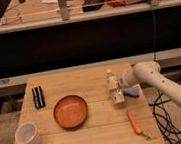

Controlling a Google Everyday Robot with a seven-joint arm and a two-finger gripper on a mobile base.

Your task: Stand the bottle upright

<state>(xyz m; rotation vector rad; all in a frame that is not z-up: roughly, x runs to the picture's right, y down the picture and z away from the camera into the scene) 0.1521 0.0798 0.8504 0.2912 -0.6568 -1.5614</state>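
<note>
The small whitish bottle (110, 79) with a white cap stands about upright over the right part of the wooden table (88, 140). My gripper (116, 91) reaches in from the right on the white arm (152, 75) and is shut on the bottle's lower part. I cannot tell whether the bottle's base touches the table. An orange carrot-shaped object (135, 122) lies on the table in front of the gripper, apart from it.
An orange plate (70, 111) sits mid-table, left of the bottle. A white cup (28, 134) stands at the front left corner. A black object (37, 96) lies at the back left. Cables (167, 118) hang off the table's right side.
</note>
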